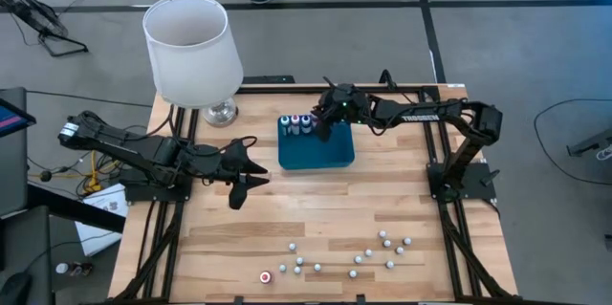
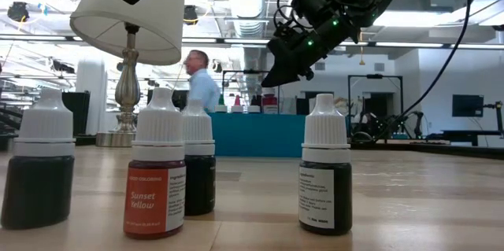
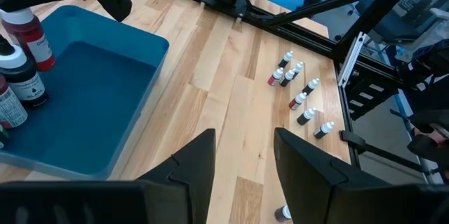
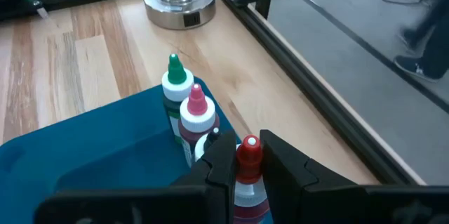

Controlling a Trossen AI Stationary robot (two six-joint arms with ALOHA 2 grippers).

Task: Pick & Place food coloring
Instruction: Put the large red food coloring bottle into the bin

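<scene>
A dark teal tray (image 1: 320,152) lies at the table's middle. Food coloring bottles (image 1: 296,124) with coloured tips stand upright along its far wall; a green-tipped one (image 4: 174,76) and a pink-tipped one (image 4: 196,108) show in the right wrist view. My right gripper (image 1: 322,129) hangs over the tray's far side, shut on a red-tipped bottle (image 4: 249,155). Several loose bottles (image 1: 349,255) stand scattered on the table's near part. My left gripper (image 1: 253,163) hovers open above bare wood left of the tray, nothing between its fingers (image 3: 210,161). My right gripper pinches the red-tipped bottle at its cap and neck (image 4: 248,171) between the two fingers. The fingers slant down from the table's right side. The bottle stays upright; its lower end is hidden by the fingers, so whether it stands on the tray floor cannot be told.
A white-shaded lamp (image 1: 191,52) on a silver foot (image 1: 221,112) stands at the table's far left, close to the tray. Black frame rails (image 1: 449,238) run along both table sides. A person (image 2: 201,78) is in the room behind. Bare wood lies between the tray and the loose bottles.
</scene>
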